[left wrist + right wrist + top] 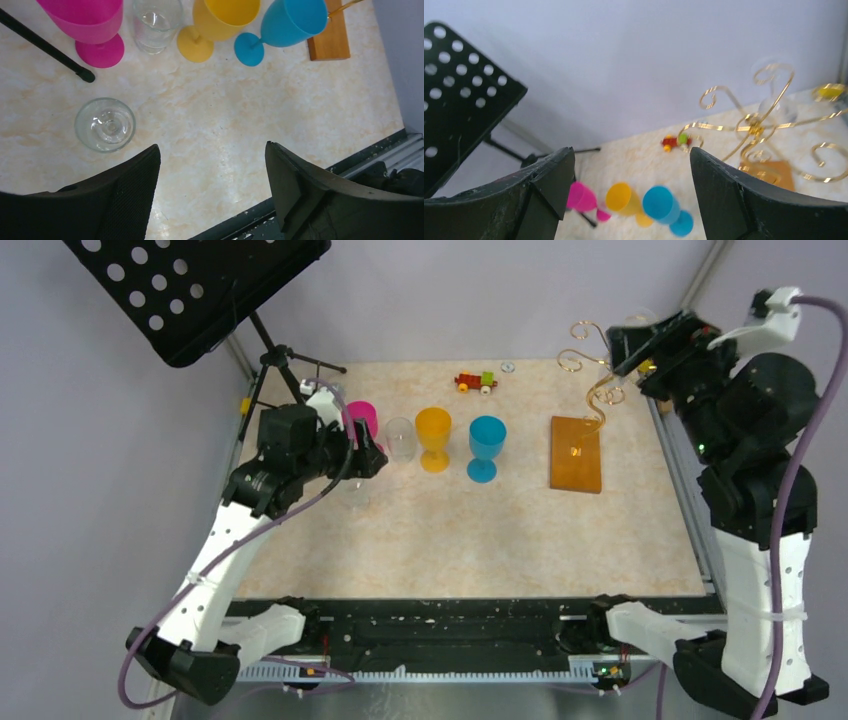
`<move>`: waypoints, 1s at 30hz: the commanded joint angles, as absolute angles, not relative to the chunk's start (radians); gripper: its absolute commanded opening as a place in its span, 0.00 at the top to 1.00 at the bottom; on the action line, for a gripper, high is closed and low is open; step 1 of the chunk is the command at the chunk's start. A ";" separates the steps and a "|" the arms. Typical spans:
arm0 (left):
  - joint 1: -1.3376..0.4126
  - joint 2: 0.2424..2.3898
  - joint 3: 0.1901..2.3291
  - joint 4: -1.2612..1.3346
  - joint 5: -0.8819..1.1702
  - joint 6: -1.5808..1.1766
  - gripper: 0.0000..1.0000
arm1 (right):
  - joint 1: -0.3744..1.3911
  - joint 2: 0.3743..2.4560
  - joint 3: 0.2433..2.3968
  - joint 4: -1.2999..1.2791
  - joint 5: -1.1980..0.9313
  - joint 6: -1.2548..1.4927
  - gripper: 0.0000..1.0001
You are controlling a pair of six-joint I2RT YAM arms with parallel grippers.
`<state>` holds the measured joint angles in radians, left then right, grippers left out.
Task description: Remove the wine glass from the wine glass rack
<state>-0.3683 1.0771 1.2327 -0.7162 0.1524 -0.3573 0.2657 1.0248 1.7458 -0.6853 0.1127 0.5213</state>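
The wine glass rack (576, 455) stands on its wooden base at the right of the tabletop (450, 540), its gold wire arms curling upward. In the right wrist view a clear wine glass (776, 107) hangs among those arms; it is faint and blurred, and how it sits on the wire cannot be told. The right claw (631, 150) is raised beside the top of the rack, jaws wide, with nothing between them.

Left of the rack a row stands upright: a blue goblet (292, 22), a yellow goblet (225, 15) showing only its plain yellow inside, a clear tumbler (157, 22) and a pink goblet (85, 15). Nearer the arms, a second clear glass (105, 124) stands alone on the tabletop, its foot showing through the bowl. The left claw (211, 150) hangs above the tabletop just beside this glass, jaws wide and holding nothing.

A small toy train (476, 382) lies at the far edge, and a black music stand (190, 290) rises at the far left.
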 commanded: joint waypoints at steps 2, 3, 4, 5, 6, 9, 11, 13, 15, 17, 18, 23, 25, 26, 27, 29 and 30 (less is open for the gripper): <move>-0.367 1.020 1.201 -0.641 0.247 -0.377 0.19 | 0.252 1.215 2.033 -0.773 0.343 0.361 0.13; -0.366 1.016 1.202 -0.641 0.253 -0.379 0.19 | 0.218 1.250 2.070 -0.777 0.317 0.361 0.14; -0.366 1.012 1.202 -0.643 0.261 -0.380 0.19 | 0.173 1.276 2.091 -0.772 0.270 0.372 0.16; -0.366 1.010 1.202 -0.643 0.269 -0.382 0.19 | 0.107 1.299 2.095 -0.758 0.196 0.396 0.19; -0.367 1.009 1.201 -0.643 0.279 -0.391 0.19 | 0.043 1.321 2.089 -0.736 0.112 0.450 0.21; -0.366 1.004 1.190 -0.634 0.331 -0.404 0.19 | -0.201 1.390 2.047 -0.649 -0.205 0.616 0.32; -0.368 0.997 1.178 -0.618 0.338 -0.418 0.19 | -0.315 1.445 2.004 -0.582 -0.387 0.736 0.41; -0.368 0.989 1.164 -0.587 0.353 -0.428 0.19 | -0.388 1.489 1.961 -0.512 -0.514 0.829 0.48; -0.368 0.986 1.157 -0.568 0.370 -0.434 0.19 | -0.429 1.520 1.934 -0.472 -0.593 0.884 0.49; -0.368 0.992 1.160 -0.563 0.376 -0.436 0.19 | -0.447 1.543 1.921 -0.464 -0.620 0.899 0.49; -0.367 0.993 1.159 -0.563 0.377 -0.436 0.19 | -0.452 1.553 1.913 -0.459 -0.632 0.906 0.48; -0.368 1.002 1.144 -0.539 0.378 -0.440 0.19 | -0.455 1.621 1.872 -0.407 -0.688 0.958 0.51; -0.367 1.007 1.142 -0.529 0.382 -0.442 0.19 | -0.455 1.632 1.837 -0.346 -0.704 0.992 0.58; -0.368 1.010 1.143 -0.528 0.383 -0.442 0.19 | -0.455 1.630 1.819 -0.313 -0.705 1.012 0.62; -0.367 1.012 1.143 -0.523 0.383 -0.442 0.19 | -0.455 1.630 1.809 -0.285 -0.705 1.026 0.64; -0.367 1.015 1.141 -0.517 0.382 -0.438 0.19 | -0.454 1.645 1.818 -0.284 -0.698 1.039 0.67; -0.367 1.019 1.140 -0.516 0.381 -0.436 0.19 | -0.454 1.651 1.825 -0.297 -0.688 1.038 0.67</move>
